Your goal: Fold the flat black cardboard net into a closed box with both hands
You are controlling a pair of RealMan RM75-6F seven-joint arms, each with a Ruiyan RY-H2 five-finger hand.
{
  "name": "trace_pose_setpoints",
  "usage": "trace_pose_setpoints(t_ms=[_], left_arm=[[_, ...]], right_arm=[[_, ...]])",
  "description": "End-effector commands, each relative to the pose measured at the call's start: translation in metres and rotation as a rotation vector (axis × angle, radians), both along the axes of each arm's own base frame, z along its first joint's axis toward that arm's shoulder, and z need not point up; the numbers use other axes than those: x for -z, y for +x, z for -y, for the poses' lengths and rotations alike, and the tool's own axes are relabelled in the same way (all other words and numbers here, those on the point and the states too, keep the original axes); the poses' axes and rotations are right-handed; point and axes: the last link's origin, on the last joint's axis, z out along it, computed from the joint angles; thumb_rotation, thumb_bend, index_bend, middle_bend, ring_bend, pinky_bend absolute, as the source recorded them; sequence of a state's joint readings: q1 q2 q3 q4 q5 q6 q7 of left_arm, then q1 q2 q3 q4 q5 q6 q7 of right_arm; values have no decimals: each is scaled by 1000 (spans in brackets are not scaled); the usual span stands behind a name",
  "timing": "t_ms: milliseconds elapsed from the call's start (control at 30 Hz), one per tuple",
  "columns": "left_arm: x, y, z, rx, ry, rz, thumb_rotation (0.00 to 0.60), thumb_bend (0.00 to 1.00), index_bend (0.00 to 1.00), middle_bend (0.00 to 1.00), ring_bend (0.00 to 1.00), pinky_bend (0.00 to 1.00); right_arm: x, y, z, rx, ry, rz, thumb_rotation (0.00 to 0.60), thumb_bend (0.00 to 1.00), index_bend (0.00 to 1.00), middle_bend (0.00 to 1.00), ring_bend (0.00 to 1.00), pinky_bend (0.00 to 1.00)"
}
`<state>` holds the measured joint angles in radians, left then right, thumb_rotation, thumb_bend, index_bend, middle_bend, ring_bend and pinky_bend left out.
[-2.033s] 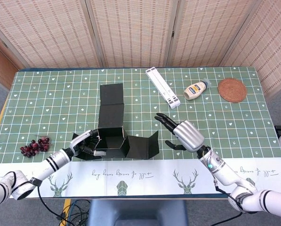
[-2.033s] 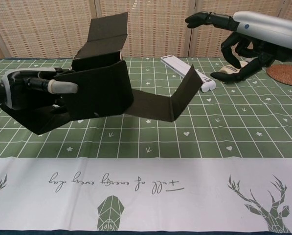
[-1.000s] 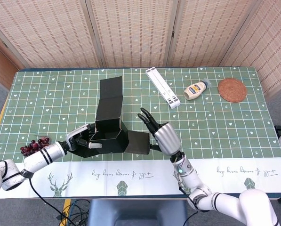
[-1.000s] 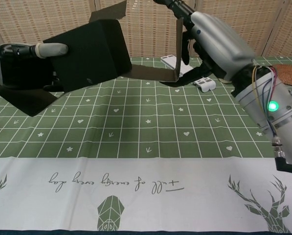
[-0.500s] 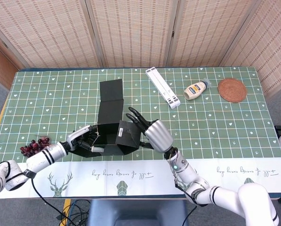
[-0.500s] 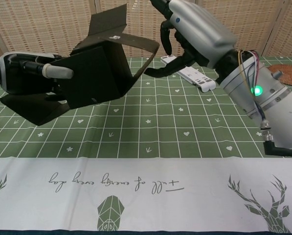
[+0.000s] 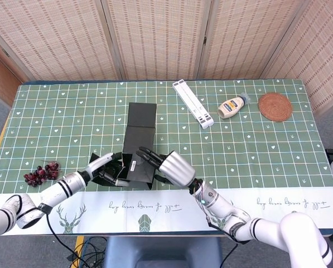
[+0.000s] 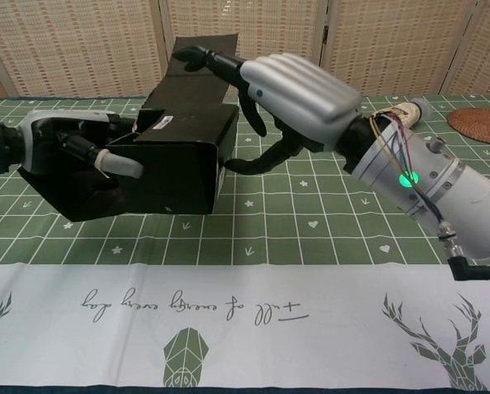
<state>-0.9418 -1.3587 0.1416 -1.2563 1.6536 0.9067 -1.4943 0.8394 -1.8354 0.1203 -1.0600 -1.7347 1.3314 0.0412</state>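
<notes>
Black cardboard net [image 8: 175,168], half-formed into a box above the counter [image 7: 255,139], is clamped by the left robot hand [image 8: 68,152] while the open-fingered right robot hand [image 8: 290,90] presses its side panel shut.

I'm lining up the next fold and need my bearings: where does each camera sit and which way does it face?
Head view: high above the near edge, looking down on the table; shows both forearms, left hand, right hand.
Chest view: low at the near edge, looking forward and down across the table toward the screens; shows left hand, right hand.
Both views share the hands and the box.
</notes>
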Motion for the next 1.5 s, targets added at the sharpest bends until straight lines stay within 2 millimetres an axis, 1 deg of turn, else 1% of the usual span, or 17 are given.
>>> trace_pose_setpoints(t_ms=[33,133,200,267,333,533,700,967,1233,1500], left_arm=[[14,-3,3,27,25,-48,600,73,218,215,521,804],[23,-4,6,50,38,-78,600,73,218,215,523,804],[29,-4,8,70,50,-99,600,74,218,215,564,804],[34,-5,10,86,58,-116,600,74,219,215,577,804],[39,-6,12,97,64,-131,600,74,220,215,530,804],[55,-10,19,114,66,-168,600,73,220,215,524,804],[65,-13,21,125,66,-196,600,73,220,215,524,804],[67,-14,20,129,66,-211,600,73,190,215,518,804],[68,-12,21,138,55,-221,600,73,134,205,515,804],[69,-11,22,144,51,-223,600,74,112,185,510,803]], right_arm=[[5,-5,-2,-15,13,-45,600,270,0,147,709,1000],[10,-11,-5,-27,30,-80,600,282,0,162,718,1000],[13,-15,-6,-38,32,-108,600,289,0,163,720,1000],[16,-20,-7,-42,39,-130,600,289,0,165,722,1000],[19,-24,-9,-46,49,-149,600,289,0,169,724,1000],[29,-38,-15,-66,72,-207,600,294,0,177,728,1000],[33,-43,-17,-78,75,-225,600,297,1,187,732,1000],[37,-42,-16,-81,83,-239,600,299,1,187,732,1000],[40,-33,-14,-102,81,-241,600,299,1,187,732,1000],[43,-28,-13,-117,94,-257,600,301,4,196,733,1000]])
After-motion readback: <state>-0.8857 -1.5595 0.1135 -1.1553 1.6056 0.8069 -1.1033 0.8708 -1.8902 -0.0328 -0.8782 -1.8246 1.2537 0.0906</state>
